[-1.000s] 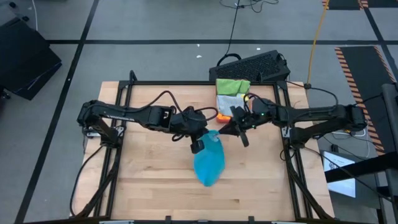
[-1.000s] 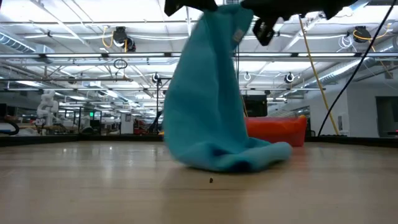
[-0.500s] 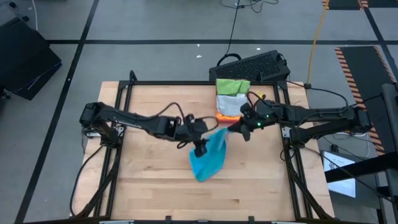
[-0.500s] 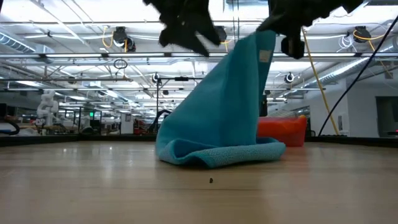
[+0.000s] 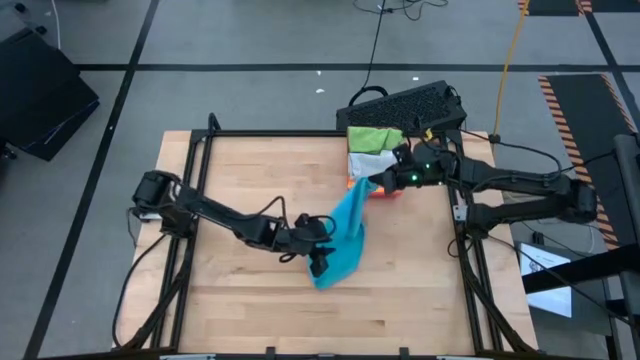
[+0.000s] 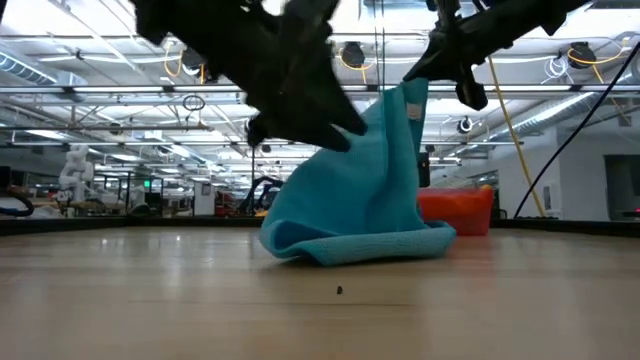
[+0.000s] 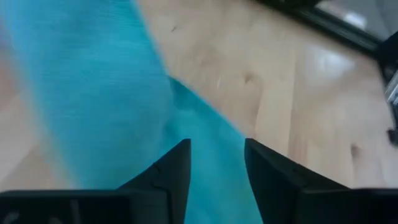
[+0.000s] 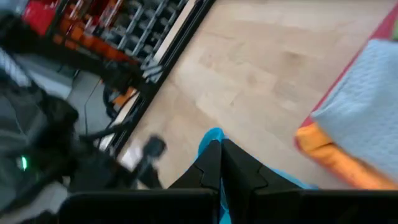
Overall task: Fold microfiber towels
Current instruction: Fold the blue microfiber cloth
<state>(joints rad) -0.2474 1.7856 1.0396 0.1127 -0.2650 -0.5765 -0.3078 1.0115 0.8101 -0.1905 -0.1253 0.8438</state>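
The soft bright blue microfiber towel (image 5: 340, 245) drapes from the right gripper (image 5: 371, 186), clenched on its raised corner beside the stack of folded towels, down to a bunched heap on the wooden table (image 5: 240, 160). The left gripper (image 5: 316, 262) is well above the table beside the towel's raised part, its fingers (image 7: 168, 177) parted over blue cloth (whether any fabric is pinched I cannot tell). To do this well, it should probably catch one free corner, not a thick bunch, before spreading the towel taut.

A bright blue towel (image 5: 342, 240) lies partly bunched on the tabletop, one corner lifted and stretched up toward the far right. Beyond it, folded bright green (image 5: 374, 137), pale (image 5: 371, 164) and orange (image 5: 362, 185) towels sit stacked.
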